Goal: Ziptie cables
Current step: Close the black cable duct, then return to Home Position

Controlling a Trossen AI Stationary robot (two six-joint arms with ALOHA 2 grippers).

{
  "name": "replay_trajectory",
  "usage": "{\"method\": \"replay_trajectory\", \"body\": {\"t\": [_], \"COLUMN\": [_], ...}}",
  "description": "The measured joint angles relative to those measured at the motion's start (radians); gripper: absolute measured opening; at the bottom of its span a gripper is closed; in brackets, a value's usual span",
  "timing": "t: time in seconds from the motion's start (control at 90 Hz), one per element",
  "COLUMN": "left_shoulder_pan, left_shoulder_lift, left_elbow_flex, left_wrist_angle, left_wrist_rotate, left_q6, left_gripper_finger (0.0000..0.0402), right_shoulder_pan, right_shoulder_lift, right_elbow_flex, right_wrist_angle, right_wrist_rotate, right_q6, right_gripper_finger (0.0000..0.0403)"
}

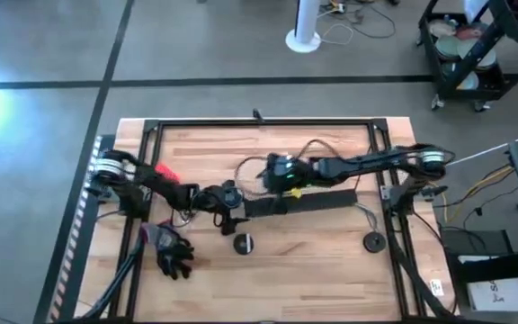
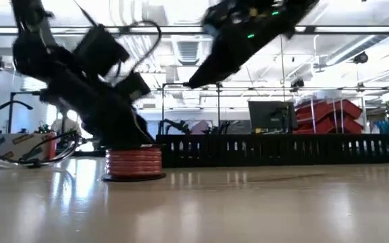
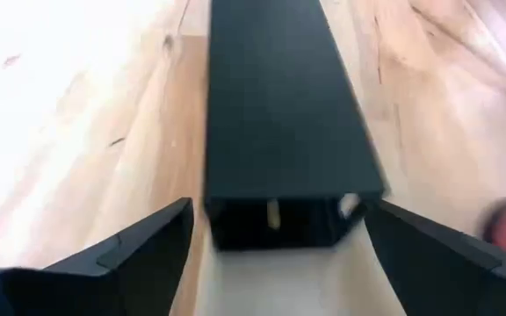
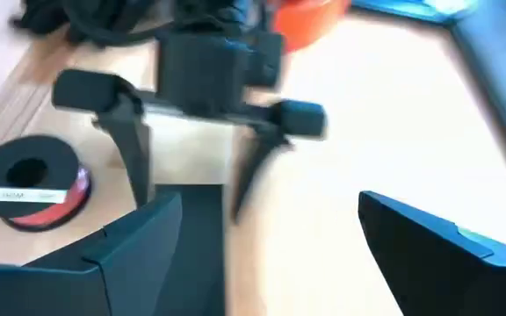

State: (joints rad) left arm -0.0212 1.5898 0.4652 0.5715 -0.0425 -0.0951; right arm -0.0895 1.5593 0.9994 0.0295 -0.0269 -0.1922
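Nearest the counter's (image 1: pixel 331 270) front edge lies a black glove (image 1: pixel 173 254), then a wire spool (image 1: pixel 243 242). Mid-counter, the left pincer (image 3: pixel 275 230), spread wide, faces the black duct's (image 1: pixel 299 202) open end. Above it hangs the right pincer (image 4: pixel 266 228), also wide. Toward the far edge, the arms' own wires loop.

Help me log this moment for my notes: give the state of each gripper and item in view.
Left gripper: open, fingers either side of the duct's end, not closed on it.
Right gripper: open, holding nothing, raised.
Black duct: lying flat on the table, ungripped.
Red spool: resting flat on the table, free.
Cables: lying on the table, no gripper on them.
Ziptie: cannot make out.
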Motion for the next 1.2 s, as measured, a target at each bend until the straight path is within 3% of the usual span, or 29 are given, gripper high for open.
{"method": "replay_trajectory", "body": {"t": [0.111, 0.333, 0.533, 0.689, 0.789, 0.933, 1.067, 1.2], "left_shoulder_pan": [0.0, 0.004, 0.003, 0.003, 0.003, 0.005, 0.005, 0.005], "left_shoulder_lift": [-0.197, -0.543, -0.776, -0.95, -1.069, -1.227, -1.396, -1.572], "left_elbow_flex": [-0.007, -0.016, -0.017, -0.017, -0.047, -0.158, -0.293, -0.409], "left_wrist_angle": [-0.105, -0.093, -0.189, -0.416, -0.466, -0.454, -0.448, -0.417], "left_wrist_rotate": [-0.024, -0.083, -0.105, -0.108, -0.108, -0.108, -0.107, -0.07], "left_q6": [-0.003, 0.073, 0.105, 0.113, 0.128, 0.155, 0.099, 0.067], "left_gripper_finger": [0.0319, 0.031, 0.0309, 0.0309, 0.0309, 0.0309, 0.0306, 0.0251], "right_shoulder_pan": [-0.019, -0.029, -0.026, -0.026, -0.025, -0.015, 0.002, 0.012], "right_shoulder_lift": [-0.17, -0.499, -0.782, -0.971, -1.097, -1.23, -1.331, -1.388], "right_elbow_flex": [-0.183, -0.485, -0.664, -0.774, -0.82, -0.851, -0.872, -0.903], "right_wrist_angle": [0.139, 0.353, 0.341, 0.316, 0.225, 0.1, 0.031, -0.024], "right_wrist_rotate": [0.002, 0.007, 0.107, 0.115, 0.116, 0.103, 0.033, -0.012], "right_q6": [0.031, 0.094, 0.115, 0.16, 0.206, 0.247, 0.263, 0.285], "right_gripper_finger": [0.0323, 0.0309, 0.0294, 0.0274, 0.0255, 0.0208, 0.0139, 0.0042]}}
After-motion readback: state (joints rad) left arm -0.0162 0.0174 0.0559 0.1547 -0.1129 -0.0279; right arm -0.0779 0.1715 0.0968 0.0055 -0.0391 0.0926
